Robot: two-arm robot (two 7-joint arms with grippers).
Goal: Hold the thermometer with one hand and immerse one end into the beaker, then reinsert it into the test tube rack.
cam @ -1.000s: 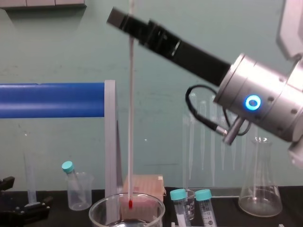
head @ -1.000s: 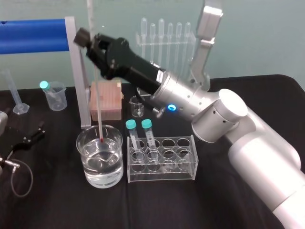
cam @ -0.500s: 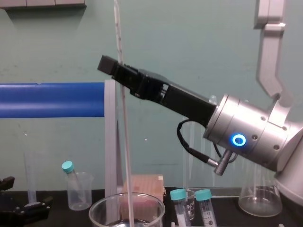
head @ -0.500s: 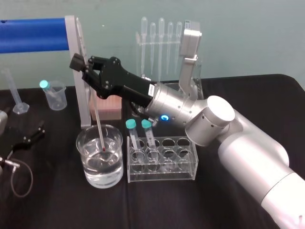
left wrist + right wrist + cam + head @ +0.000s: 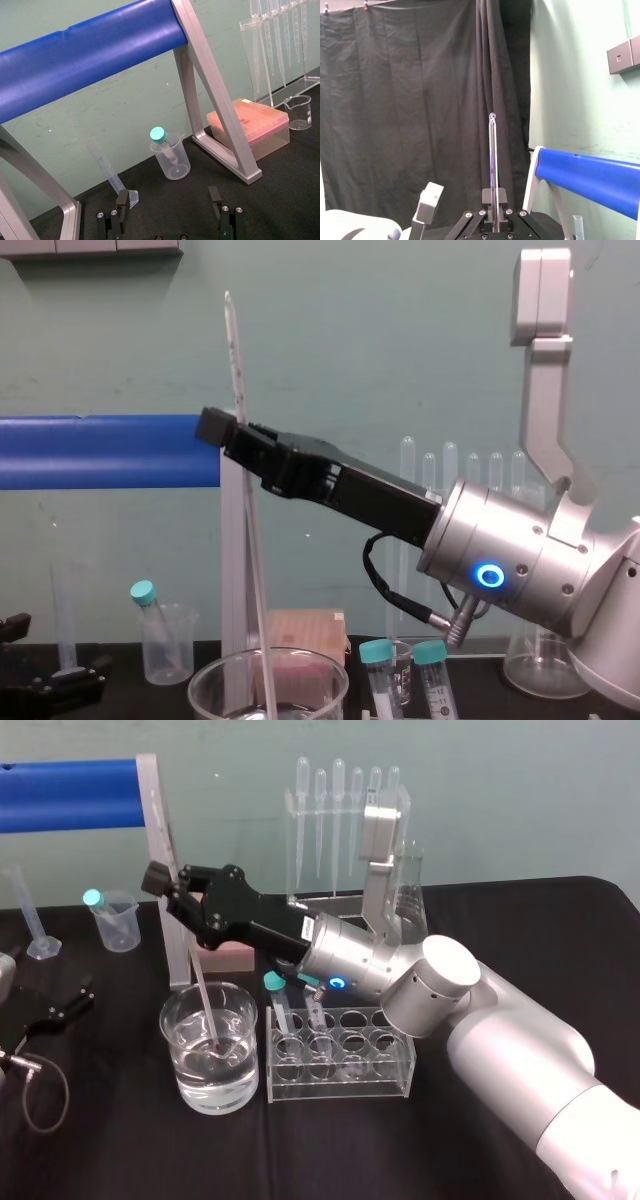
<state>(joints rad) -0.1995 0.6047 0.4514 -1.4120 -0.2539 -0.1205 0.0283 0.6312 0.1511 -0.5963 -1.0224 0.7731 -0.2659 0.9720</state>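
**Thermometer at the beaker.** The right gripper (image 5: 172, 890) is reaching in from the robot's right, above and slightly behind the beaker (image 5: 168, 1020). Its dark fingers (image 5: 156, 878) are clamping the thermometer (image 5: 205, 1005) partway along the shaft. The thermometer is leaning with its top toward the robot's left, and its lower end is passing down through the thick rim into the beaker.

The beaker is standing on the black table (image 5: 120, 1150), just left of the test tube rack (image 5: 385, 1082). It is holding clear liquid to roughly half its height. The thermometer's tip is reaching that liquid, though how deep it is sitting cannot be told. The clear rack is carrying two teal-capped tubes (image 5: 274, 983) at its left end.

Farther back on the left, a small plastic beaker (image 5: 118, 932) is holding one slanting capped tube (image 5: 93, 898), near a measuring cylinder (image 5: 27, 910). A pink box (image 5: 252, 122) is sitting behind the grey frame leg (image 5: 220, 125), with a small glass beaker (image 5: 300, 111) close by. Pipettes (image 5: 338, 795) are hanging in a clear stand at the back.

The left gripper (image 5: 168, 200) is resting low at the robot's left, well apart from the glassware, with its fingers spread wide.
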